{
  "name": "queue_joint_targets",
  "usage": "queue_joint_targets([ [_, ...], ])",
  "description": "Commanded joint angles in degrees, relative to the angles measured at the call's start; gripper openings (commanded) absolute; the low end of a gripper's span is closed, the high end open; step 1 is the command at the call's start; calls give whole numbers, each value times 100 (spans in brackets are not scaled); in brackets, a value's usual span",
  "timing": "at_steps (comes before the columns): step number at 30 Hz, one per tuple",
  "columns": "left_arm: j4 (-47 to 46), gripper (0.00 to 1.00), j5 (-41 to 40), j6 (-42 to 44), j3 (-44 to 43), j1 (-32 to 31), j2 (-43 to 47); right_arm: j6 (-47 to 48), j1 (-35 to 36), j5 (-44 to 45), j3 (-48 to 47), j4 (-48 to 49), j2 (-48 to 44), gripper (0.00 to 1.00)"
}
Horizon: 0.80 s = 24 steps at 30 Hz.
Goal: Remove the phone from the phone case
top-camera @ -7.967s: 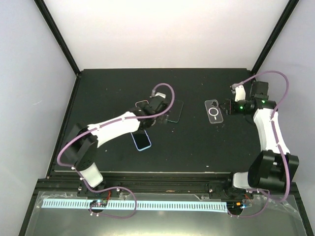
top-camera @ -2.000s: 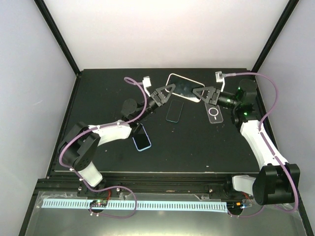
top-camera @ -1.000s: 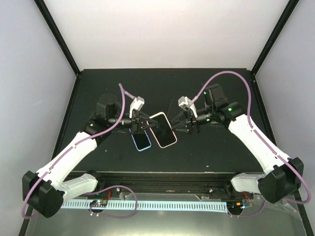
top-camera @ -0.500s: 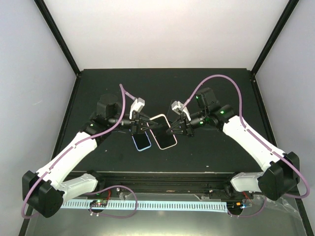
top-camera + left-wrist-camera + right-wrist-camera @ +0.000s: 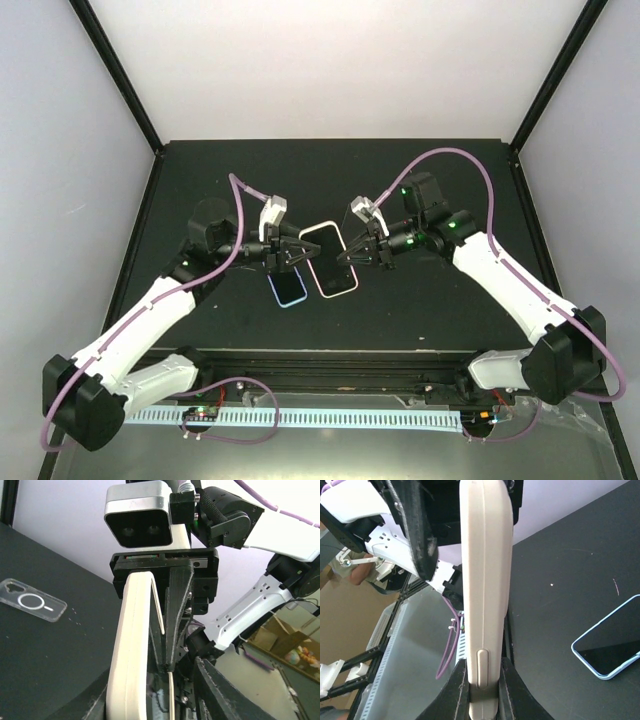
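A phone in a cream phone case [image 5: 328, 258] hangs above the table's middle, between my two grippers. My right gripper [image 5: 352, 255] is shut on its right end. In the right wrist view the case [image 5: 485, 570] stands edge-on, with the right gripper [image 5: 483, 666] clamped on both its faces. My left gripper [image 5: 298, 252] straddles the left end. In the left wrist view the left gripper [image 5: 155, 680] is open: the case [image 5: 131, 645] lies against one finger, and a gap separates it from the other finger [image 5: 215, 685].
A blue-edged phone [image 5: 289, 289] lies flat on the black table [image 5: 200, 320] under the left gripper, also showing as the blue-edged phone [image 5: 609, 652]. A clear case with a white ring [image 5: 32, 605] lies on the table further off. Black frame posts stand at the back corners.
The right gripper has closed on the case's right end. The left jaws, shut before, have parted. The held phone has shifted slightly toward the back.
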State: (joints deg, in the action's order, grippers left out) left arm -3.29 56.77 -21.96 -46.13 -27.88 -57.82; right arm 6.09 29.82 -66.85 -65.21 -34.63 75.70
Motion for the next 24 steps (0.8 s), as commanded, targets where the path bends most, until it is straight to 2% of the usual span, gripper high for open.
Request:
queue_joint_targets([
  [1,-810,32,4,-428,169,-37,-34,-405,-67,-324,-143,540,-63,1],
  [6,-1148,20,55,-617,263,-46,-120,-488,-65,-311,-108,607,-73,1],
  [13,-1503,7,232,-856,358,-51,-173,-408,-69,-248,-114,553,-63,3],
  [14,-1501,6,241,-856,339,-51,-174,-331,-73,-221,-127,483,-63,7],
  [16,-1461,5,272,-845,290,-44,-169,-67,-75,-136,-183,231,-58,22],
  [19,-1221,5,278,-764,153,-38,-161,789,-81,7,-359,-511,-55,42],
  [21,-1101,4,352,-738,34,-34,-201,1624,-84,83,-496,-1170,-64,48],
  [24,-1011,3,680,-712,-206,-22,-322,2625,-80,268,-552,-1986,-108,52],
])
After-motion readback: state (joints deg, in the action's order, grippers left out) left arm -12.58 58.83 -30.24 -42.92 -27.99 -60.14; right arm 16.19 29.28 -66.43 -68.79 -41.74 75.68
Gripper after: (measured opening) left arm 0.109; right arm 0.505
